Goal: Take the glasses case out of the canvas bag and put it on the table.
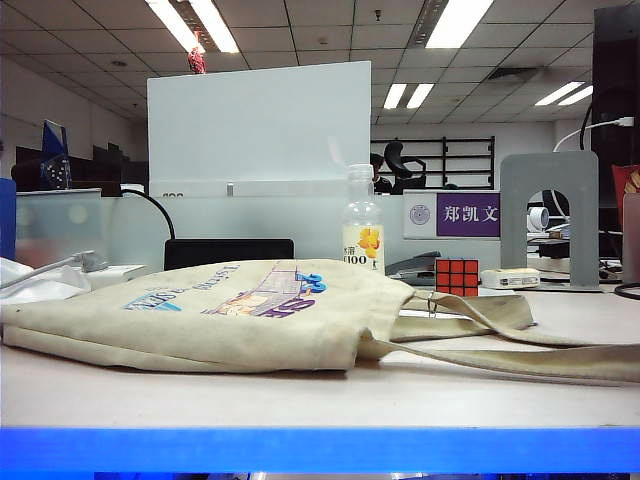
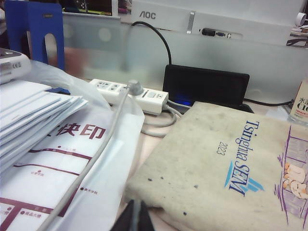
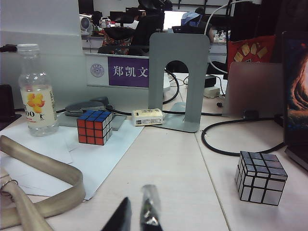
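The beige canvas bag [image 1: 200,320] lies flat on the table [image 1: 300,400], printed side up, its straps [image 1: 500,335] trailing right. The glasses case shows in no view. Neither arm appears in the exterior view. My left gripper [image 2: 134,217] is shut and empty, low over the table just short of the canvas bag's corner [image 2: 216,178]. In the right wrist view my right gripper [image 3: 138,208] hovers over bare table [image 3: 183,159], its jaws nearly together with nothing between them, and a bag strap [image 3: 43,168] loops beside it.
A clear bottle [image 1: 362,225] and a red Rubik's cube [image 1: 457,276] stand behind the bag. A silver mirror cube [image 3: 261,177], a grey bookend [image 3: 178,77] and cables sit on the right. White papers in plastic [image 2: 48,144] and a power strip [image 2: 130,94] crowd the left.
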You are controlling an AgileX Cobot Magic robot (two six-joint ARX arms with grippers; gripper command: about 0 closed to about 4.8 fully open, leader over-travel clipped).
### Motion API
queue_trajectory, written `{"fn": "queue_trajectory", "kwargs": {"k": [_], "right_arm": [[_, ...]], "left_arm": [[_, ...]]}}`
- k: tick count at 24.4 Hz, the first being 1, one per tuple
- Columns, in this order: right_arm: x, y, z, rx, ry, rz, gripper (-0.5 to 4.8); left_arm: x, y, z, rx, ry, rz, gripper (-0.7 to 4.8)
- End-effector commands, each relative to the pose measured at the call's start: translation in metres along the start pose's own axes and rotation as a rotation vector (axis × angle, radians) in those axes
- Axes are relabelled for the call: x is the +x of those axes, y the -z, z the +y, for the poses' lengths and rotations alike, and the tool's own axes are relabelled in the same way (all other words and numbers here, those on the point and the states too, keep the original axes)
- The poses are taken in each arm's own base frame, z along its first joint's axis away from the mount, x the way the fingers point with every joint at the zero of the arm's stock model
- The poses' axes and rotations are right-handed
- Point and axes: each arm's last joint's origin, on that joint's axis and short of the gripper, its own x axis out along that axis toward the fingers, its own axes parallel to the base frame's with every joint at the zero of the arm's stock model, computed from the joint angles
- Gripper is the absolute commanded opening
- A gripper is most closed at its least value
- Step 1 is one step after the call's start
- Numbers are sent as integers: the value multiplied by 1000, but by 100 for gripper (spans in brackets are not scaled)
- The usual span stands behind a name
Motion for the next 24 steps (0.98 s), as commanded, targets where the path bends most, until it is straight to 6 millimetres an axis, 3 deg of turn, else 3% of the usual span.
{"fn": "queue_trajectory", "kwargs": {"k": [1,13,16,24], "right_arm": [[0,0,0,3,-2,-11,41],[0,3,0,5,8,17,39],[0,6,0,23,9,52,8],[0,1,1,250,-39,27,8]], "left_arm": [[0,-1,0,3,-5,-13,-5],[0,-1,0,3,-5,-13,-5],[0,-2,0,2,-2,-14,-5],[-3,-20,-8,3,247,-163,-5]]}}
